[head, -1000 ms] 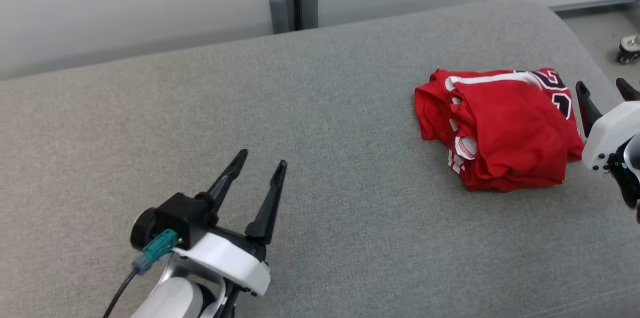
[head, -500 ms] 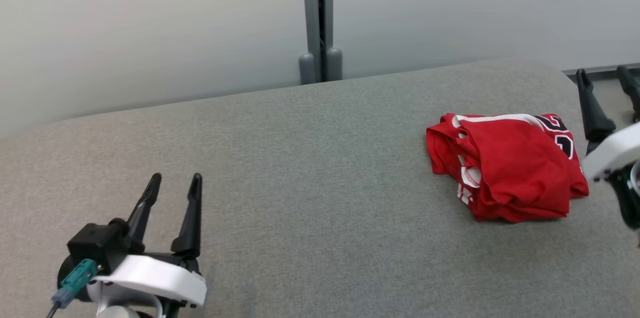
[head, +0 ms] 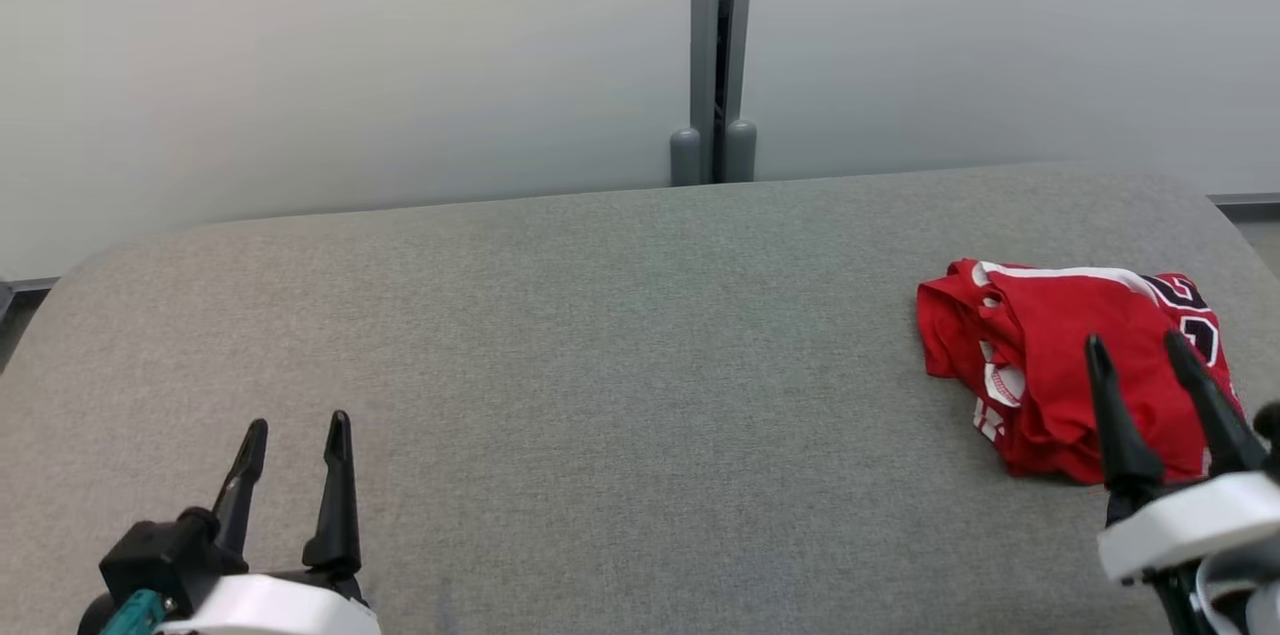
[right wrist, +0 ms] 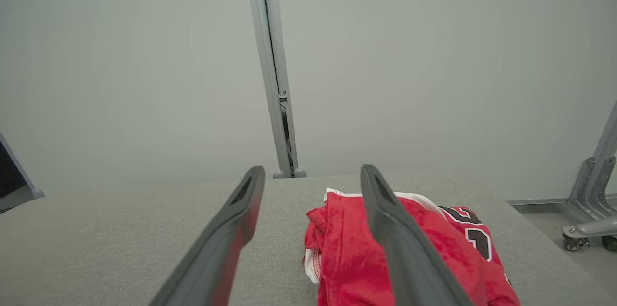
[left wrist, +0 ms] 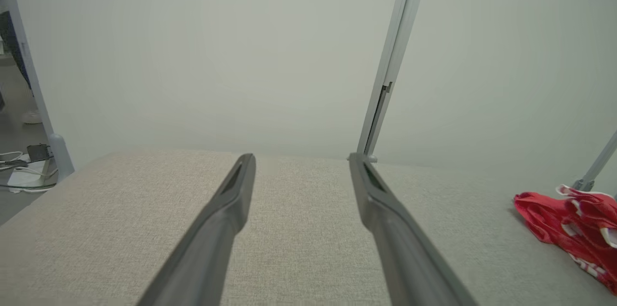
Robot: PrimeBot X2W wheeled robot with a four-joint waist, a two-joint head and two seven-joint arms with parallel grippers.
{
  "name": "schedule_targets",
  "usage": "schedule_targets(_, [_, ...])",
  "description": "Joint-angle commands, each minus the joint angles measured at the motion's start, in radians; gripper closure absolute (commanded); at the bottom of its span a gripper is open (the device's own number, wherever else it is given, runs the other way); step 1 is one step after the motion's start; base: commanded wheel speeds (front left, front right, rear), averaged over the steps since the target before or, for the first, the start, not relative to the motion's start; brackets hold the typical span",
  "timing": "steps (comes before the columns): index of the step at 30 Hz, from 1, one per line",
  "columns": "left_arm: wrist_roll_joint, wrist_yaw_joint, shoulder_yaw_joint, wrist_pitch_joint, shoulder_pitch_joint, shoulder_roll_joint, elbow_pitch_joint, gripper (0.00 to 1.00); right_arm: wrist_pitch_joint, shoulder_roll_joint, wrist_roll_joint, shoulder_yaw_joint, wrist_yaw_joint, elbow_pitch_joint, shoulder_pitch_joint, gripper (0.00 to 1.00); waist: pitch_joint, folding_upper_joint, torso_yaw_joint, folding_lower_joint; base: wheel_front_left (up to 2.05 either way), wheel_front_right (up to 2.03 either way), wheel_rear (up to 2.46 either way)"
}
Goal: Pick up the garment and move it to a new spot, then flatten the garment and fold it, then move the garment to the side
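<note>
Beyond garment [right wrist: 347, 258], wheeled metal frame [right wrist: 590, 226].

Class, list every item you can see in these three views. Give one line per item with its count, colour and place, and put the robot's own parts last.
garment: one, red with white and dark trim, bunched on the right end of the padded surface
padded surface: one, grey, across the foreground
wall panels: two, pale grey, behind the surface
post: one, grey, between the panels
wheeled foot: one, grey, on the floor past the surface's right end
cables: count unclear, white, on the floor past the left end
left tool: one, dark fingers, open, lower left, holding nothing
right tool: one, dark fingers, open, by the garment, gripping nothing
</note>
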Motion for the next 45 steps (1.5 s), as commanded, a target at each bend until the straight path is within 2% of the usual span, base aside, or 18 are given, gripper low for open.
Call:
schedule_targets(1, [0.01, -0.002, 0.002, -0.014, 0.01, -0.01, 0.011, 0.0, 0.019, 0.027, -0.011, -0.027, 0.0, -0.052, 0.047, 0.0, -0.001, 0.0, 0.014, 0.0, 0.0, 0.0, 0.0])
schedule_targets(7, [0.019, -0.024, 0.013, -0.037, 0.027, -0.045, 0.056, 0.0, 0.071, 0.091, -0.053, -0.06, 0.0, -0.195, 0.163, 0.0, 0.0, 0.0, 0.034, 0.0, 0.0, 0.0, 0.0])
schedule_targets(12, [0.035, -0.042, 0.017, -0.042, 0.024, -0.064, 0.077, 0.0, 0.098, 0.104, -0.063, -0.064, 0.0, -0.25, 0.195, 0.0, -0.004, 0.0, 0.048, 0.0, 0.0, 0.0, 0.0])
schedule_targets(29, [0.055, -0.06, 0.014, -0.042, 0.01, -0.074, 0.083, 0.0, 0.135, 0.11, -0.065, -0.059, 0.0, -0.293, 0.206, 0.0, -0.002, 0.0, 0.058, 0.0, 0.0, 0.0, 0.0])
schedule_targets(30, [0.051, -0.059, 0.011, -0.039, 0.022, -0.079, 0.081, 1.0, 0.131, 0.113, -0.061, -0.057, 0.0, -0.287, 0.205, 1.0, -0.002, 0.0, 0.058, 0.0, 0.0, 0.0, 0.0])
schedule_targets(33, [0.043, -0.061, 0.005, -0.034, 0.039, -0.095, 0.103, 1.0, 0.131, 0.125, -0.053, -0.053, 0.0, -0.26, 0.213, 1.0, -0.002, 0.0, 0.058, 0.0, 0.0, 0.0, 0.0])
schedule_targets(45, [-0.126, -0.119, 0.074, 0.022, 0.01, -0.129, 0.128, 1.0, 0.149, 0.136, 0.159, -0.068, 0.0, -0.209, 0.178, 1.0, 0.004, 0.0, 0.056, 0.0, 0.0, 0.0, 0.0])
